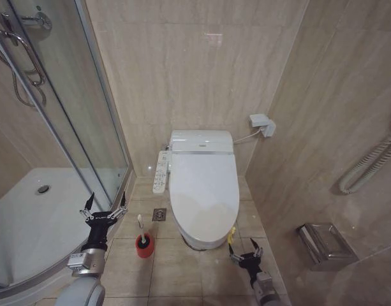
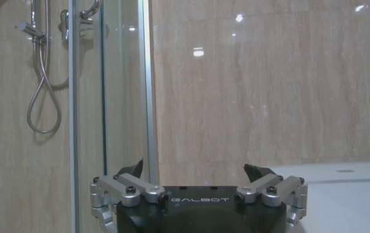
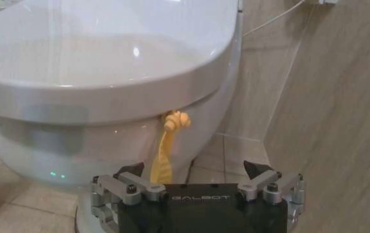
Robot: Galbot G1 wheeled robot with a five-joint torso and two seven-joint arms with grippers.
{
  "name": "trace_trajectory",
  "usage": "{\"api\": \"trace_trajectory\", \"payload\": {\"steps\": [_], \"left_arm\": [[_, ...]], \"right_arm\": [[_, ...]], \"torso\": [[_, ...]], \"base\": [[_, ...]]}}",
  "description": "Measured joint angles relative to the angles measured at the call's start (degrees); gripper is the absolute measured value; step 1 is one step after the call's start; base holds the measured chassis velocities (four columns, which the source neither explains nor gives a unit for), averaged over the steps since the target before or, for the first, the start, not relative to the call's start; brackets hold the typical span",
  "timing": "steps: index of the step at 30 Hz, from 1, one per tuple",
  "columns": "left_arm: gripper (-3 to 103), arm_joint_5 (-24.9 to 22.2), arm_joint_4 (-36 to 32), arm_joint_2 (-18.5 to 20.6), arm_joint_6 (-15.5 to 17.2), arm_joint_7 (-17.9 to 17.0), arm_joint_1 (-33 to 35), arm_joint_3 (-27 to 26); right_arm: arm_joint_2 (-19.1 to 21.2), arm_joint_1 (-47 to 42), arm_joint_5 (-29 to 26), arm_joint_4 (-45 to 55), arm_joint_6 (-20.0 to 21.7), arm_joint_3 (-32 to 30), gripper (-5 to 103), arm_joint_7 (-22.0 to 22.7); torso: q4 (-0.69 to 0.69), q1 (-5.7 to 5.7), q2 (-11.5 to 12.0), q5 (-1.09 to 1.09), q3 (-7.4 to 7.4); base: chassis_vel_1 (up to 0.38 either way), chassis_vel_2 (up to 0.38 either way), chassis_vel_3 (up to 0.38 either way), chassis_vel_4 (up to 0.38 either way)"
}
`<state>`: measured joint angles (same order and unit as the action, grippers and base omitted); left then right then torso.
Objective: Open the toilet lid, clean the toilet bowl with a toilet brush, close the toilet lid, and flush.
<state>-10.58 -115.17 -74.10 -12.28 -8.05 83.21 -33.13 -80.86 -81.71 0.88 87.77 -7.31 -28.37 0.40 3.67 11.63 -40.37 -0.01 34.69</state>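
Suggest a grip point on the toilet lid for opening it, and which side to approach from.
Grip the yellow strap loop hanging below the front edge of the closed toilet lid. Approach from the front right, where the open right gripper sits just short of it: the lid itself is smooth and glossy, with no other handle.

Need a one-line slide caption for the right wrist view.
Right tool open, low beside the toilet bowl, facing the yellow strap hanging from the closed toilet lid.

Beige tiled floor (image 1: 182, 268) below my grippers. The white ceramic toilet bowl (image 1: 205, 241) stands ahead of my right gripper (image 1: 247, 250); a small red round brush holder (image 1: 143, 246) sits right of my left gripper (image 1: 104, 205).
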Motion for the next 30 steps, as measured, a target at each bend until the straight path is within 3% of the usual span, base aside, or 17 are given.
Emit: {"api": "trace_trajectory", "payload": {"steps": [16, 25, 26, 30], "left_arm": [[100, 0.0, 0.0, 0.0, 0.0, 0.0, 0.0, 0.0], [100, 0.0, 0.0, 0.0, 0.0, 0.0, 0.0, 0.0], [100, 0.0, 0.0, 0.0, 0.0, 0.0, 0.0, 0.0], [100, 0.0, 0.0, 0.0, 0.0, 0.0, 0.0, 0.0]], "right_arm": [[-2.5, 7.4, 2.1, -9.7, -2.7, -1.0, 100, 0.8], [-3.1, 9.0, 2.8, -11.8, -3.8, -1.0, 98, 1.2], [-3.0, 9.1, 2.8, -11.8, -3.9, -1.0, 73, 1.2], [-2.7, 9.2, 2.8, -11.5, -4.1, -1.0, 73, 1.2]], "torso": [[0.05, 0.0, 0.0, -0.02, 0.01], [0.01, 0.0, 0.0, 0.0, 0.01], [0.01, 0.0, 0.0, 0.01, 0.01], [-0.02, 0.0, 0.0, 0.02, 0.0]], "base": [[0.0, 0.0, 0.0, 0.0], [0.0, 0.0, 0.0, 0.0], [0.0, 0.0, 0.0, 0.0], [0.0, 0.0, 0.0, 0.0]]}}
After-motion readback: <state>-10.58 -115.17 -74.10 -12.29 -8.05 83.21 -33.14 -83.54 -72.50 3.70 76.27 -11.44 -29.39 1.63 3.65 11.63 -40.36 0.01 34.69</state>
